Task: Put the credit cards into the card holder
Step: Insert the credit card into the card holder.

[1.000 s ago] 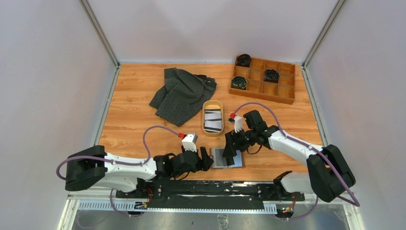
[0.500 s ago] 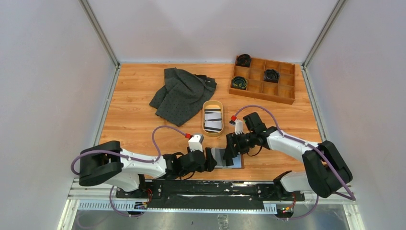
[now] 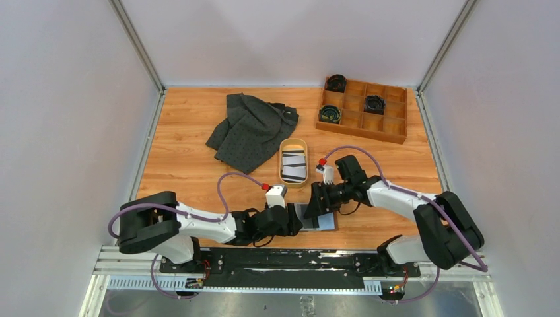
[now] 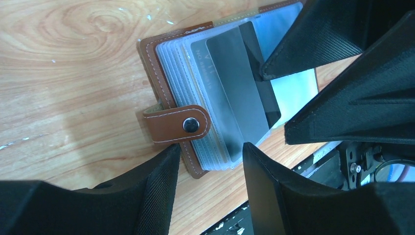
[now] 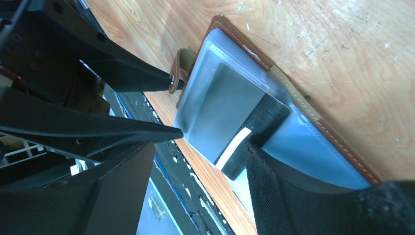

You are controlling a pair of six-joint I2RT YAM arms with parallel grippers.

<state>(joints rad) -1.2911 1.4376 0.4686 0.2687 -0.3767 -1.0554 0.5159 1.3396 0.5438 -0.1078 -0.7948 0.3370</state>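
Observation:
The brown card holder [image 3: 323, 222] lies open near the table's front edge, its snap strap [image 4: 178, 125] folded over clear sleeves. A grey and black credit card [image 4: 240, 93] lies on the sleeves, partly inside one; it is also in the right wrist view [image 5: 230, 112]. My left gripper [image 3: 295, 218] [image 4: 210, 149] stands open, its tips straddling the holder's strap edge. My right gripper [image 3: 315, 201] [image 5: 200, 147] is open above the holder, one fingertip [image 5: 266, 161] at the card's black end. More striped credit cards [image 3: 294, 165] lie in the oval tan tray [image 3: 281, 158].
A grey cloth [image 3: 254, 129] lies at the back left. A wooden compartment box [image 3: 386, 132] with black coiled items stands at the back right. The black base rail [image 3: 264, 261] runs just beyond the holder's near side.
My left gripper has slid right up to the holder's strap edge and its jaws have narrowed. The right gripper has shifted slightly left over the card.

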